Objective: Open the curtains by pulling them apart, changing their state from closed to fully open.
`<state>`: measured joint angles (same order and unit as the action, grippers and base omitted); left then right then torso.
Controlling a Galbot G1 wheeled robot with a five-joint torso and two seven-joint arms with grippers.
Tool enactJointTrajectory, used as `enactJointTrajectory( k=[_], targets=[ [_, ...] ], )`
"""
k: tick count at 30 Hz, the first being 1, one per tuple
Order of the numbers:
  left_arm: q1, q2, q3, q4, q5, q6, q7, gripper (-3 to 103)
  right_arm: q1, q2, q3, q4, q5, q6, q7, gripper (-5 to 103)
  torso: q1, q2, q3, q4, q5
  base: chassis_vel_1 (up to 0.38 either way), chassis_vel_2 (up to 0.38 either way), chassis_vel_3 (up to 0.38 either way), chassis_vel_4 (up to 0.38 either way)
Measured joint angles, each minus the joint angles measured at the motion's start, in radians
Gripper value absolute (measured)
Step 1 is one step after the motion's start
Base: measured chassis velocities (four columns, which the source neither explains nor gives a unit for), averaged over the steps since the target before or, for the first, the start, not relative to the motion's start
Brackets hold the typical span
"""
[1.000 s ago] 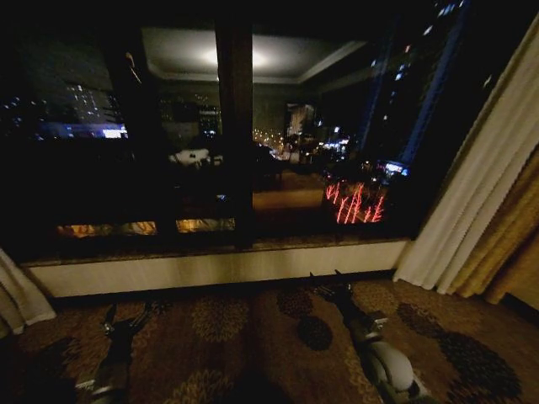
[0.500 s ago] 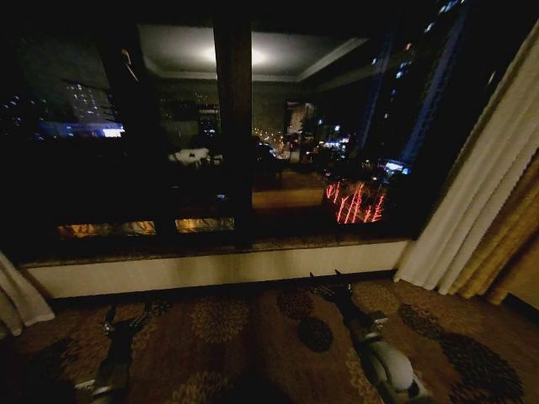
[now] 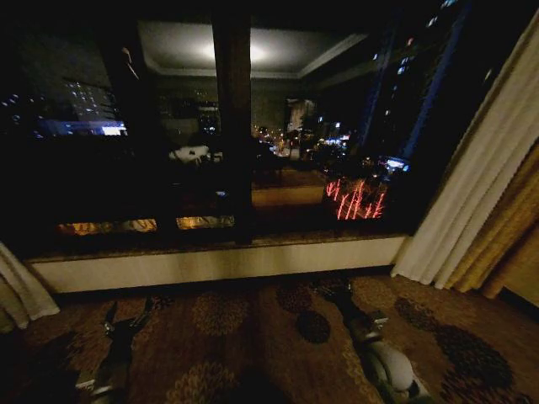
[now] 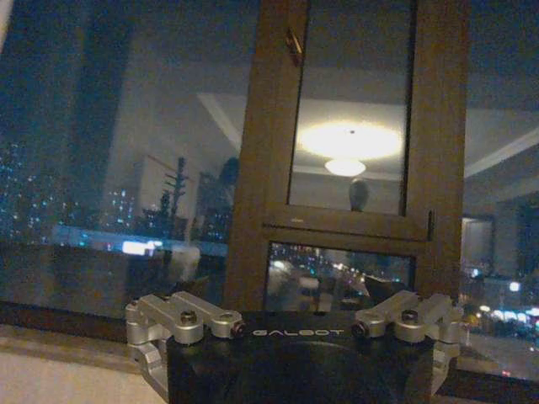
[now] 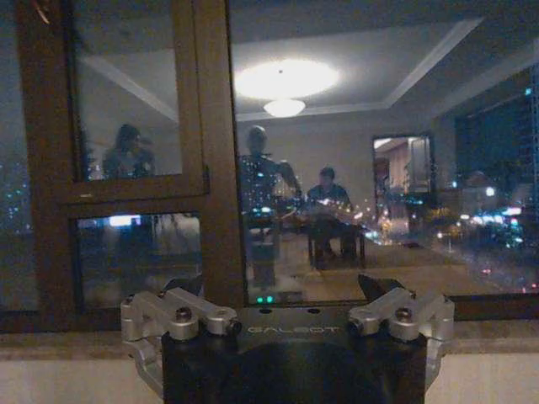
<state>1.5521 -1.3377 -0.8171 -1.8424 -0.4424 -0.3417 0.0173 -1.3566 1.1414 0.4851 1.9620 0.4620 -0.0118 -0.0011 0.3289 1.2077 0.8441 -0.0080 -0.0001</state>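
Note:
The curtains stand apart at the window's two sides. The right sheer cream panel (image 3: 476, 198) hangs gathered at the right edge, and the left sheer panel (image 3: 21, 290) shows as a bunch low at the left. Between them the dark window glass (image 3: 168, 168) lies bare. My left gripper (image 3: 126, 313) hangs low over the carpet, open, holding nothing. My right gripper (image 3: 330, 286) is also low, near the sill, open and empty. In the right wrist view the right gripper (image 5: 282, 290) has its fingertips (image 5: 379, 286) spread wide, facing the glass. The left gripper (image 4: 295, 318) faces the window frame.
A golden-yellow drape (image 3: 515, 240) hangs outside the right sheer panel. A brown window post (image 3: 233, 126) splits the glass, above a pale sill wall (image 3: 210, 265). Patterned carpet (image 3: 244, 337) lies between me and the window. The glass reflects a lit room with people.
The whole head picture has shifted and tilted a little, so the camera moved. Both arms stay low in the same pose, and the curtains hang as before.

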Motion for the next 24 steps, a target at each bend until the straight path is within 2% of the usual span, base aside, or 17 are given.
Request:
enactJointTrajectory(
  k=[5,24],
  targets=[
    [0.000,0.000,0.000,0.000,0.000,0.000,0.000,100,0.000,0.000,0.000,0.000,0.000,0.000,0.000,100,-0.001,0.001,0.000,0.0001,0.0001,0.156,-0.178,-0.118,0.193],
    [0.000,0.000,0.000,0.000,0.000,0.000,0.000,100,0.000,0.000,0.000,0.000,0.000,0.000,0.000,100,0.000,0.000,0.000,0.0001,0.0000,0.003,0.004,-0.007,-0.006]
  ],
)
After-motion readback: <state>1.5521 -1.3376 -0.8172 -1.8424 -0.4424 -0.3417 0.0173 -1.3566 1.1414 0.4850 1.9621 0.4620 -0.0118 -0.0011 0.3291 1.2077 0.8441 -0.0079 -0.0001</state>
